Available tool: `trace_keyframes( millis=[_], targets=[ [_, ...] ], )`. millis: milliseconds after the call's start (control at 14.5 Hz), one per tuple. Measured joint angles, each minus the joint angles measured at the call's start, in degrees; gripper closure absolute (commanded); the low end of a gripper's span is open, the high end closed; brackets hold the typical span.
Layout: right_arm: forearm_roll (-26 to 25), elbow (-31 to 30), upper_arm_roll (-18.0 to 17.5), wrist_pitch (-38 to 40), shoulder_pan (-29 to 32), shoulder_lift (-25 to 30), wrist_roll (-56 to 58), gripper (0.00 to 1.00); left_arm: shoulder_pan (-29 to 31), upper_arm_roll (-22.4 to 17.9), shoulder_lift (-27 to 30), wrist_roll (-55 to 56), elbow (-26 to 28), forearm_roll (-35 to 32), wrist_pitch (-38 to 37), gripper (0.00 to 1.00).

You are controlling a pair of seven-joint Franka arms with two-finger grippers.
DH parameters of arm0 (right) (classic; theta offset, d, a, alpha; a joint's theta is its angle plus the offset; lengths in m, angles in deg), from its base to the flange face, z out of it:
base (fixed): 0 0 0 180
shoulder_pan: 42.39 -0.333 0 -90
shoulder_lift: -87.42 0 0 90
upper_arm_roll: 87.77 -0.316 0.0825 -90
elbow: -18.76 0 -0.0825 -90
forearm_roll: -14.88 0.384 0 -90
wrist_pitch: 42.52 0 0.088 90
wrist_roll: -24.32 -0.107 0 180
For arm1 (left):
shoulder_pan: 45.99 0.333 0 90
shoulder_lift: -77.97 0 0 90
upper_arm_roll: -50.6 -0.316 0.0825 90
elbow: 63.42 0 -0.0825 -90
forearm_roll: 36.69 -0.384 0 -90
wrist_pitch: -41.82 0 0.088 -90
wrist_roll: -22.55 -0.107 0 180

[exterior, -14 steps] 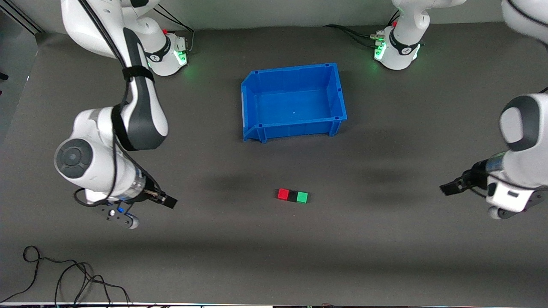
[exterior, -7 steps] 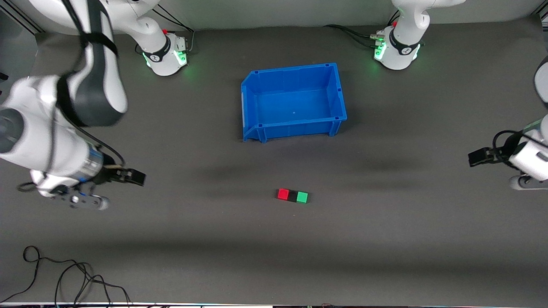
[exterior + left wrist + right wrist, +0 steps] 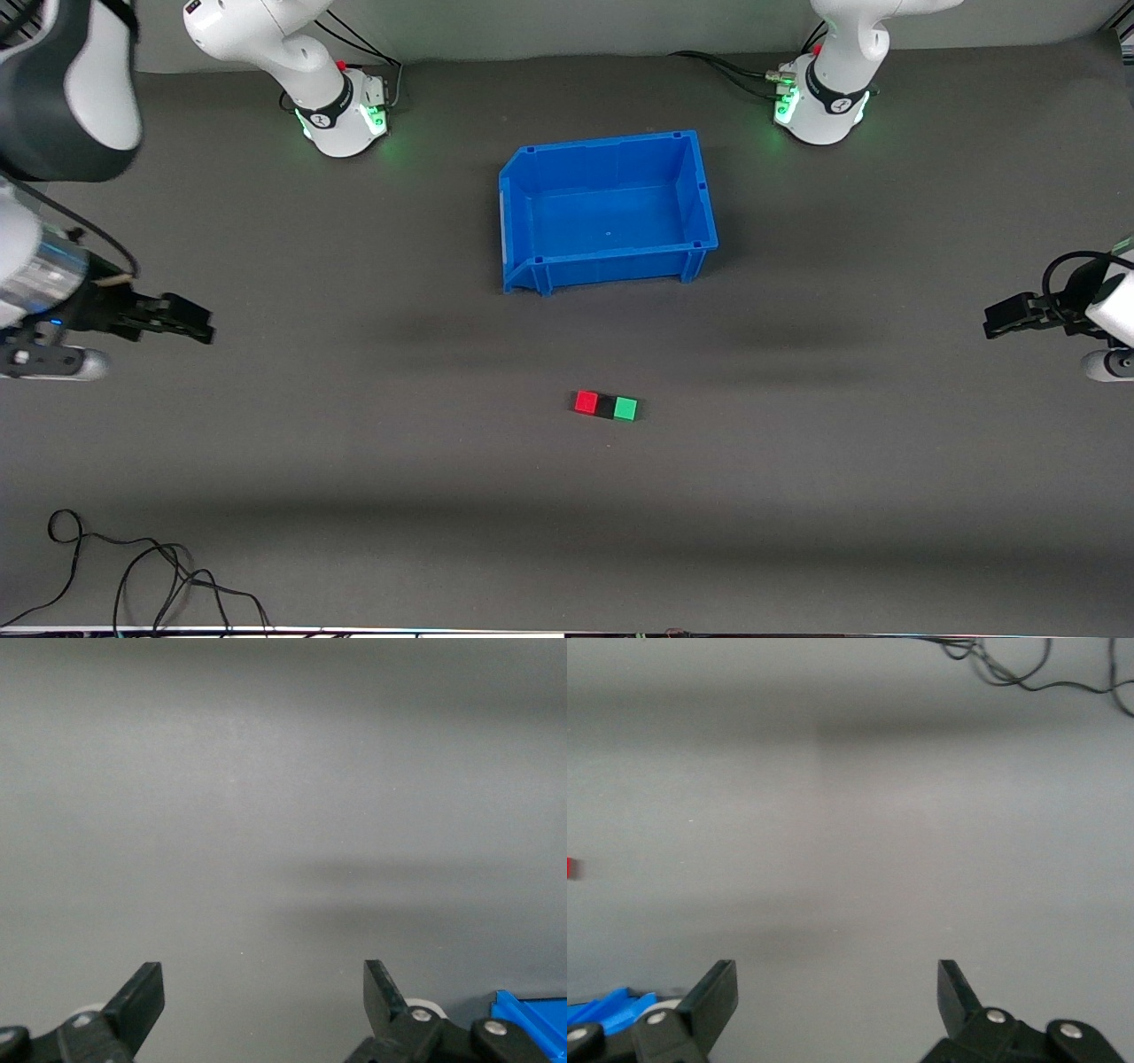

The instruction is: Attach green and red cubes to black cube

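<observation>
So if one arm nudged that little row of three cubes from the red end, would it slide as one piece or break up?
Probably it would slide rather than roll: the red cube, black cube and green cube are flat-sided and lie flush in a row on the table. They look small and light. Whether the joints would hold cannot be told; an off-centre push might swing the row.

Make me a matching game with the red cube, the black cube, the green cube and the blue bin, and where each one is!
Things:
1. red cube
2. black cube
3. green cube
4. blue bin

Places:
A. in the middle of the row of three
B. at the row's end toward the left arm
C. farther from the front camera than the cubes
D. at the row's end toward the right arm

Pairs: 1-D, 2-A, 3-B, 4-C
</observation>
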Motion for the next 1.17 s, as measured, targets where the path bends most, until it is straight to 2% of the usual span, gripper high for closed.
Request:
trace_keyframes(
  millis=[276,552,690,828,1172],
  targets=[
    [-3.3,-3.2,-12.8,0.0,13.0,4.2,0.5,0.0,0.0,0.1,-0.1,0.0,-0.4,0.1,0.0,0.0],
    [-3.8,-5.4,-27.5,-0.1,27.9,7.0,0.5,0.0,-0.2,0.4,-0.6,0.0,-0.8,0.1,0.0,0.0],
    [-3.8,-6.2,-33.1,-0.1,33.9,8.0,0.5,0.0,-0.2,0.5,-0.7,0.0,-0.8,0.1,0.0,0.0],
    [-3.8,-6.9,-36.0,-0.1,37.0,8.5,0.5,0.0,-0.2,0.5,-0.9,0.0,-0.8,0.1,0.0,0.0],
    [-3.9,-7.2,-36.5,0.0,37.3,8.7,0.5,0.0,0.1,0.4,-1.3,0.0,-0.9,0.1,0.0,0.0]
  ],
)
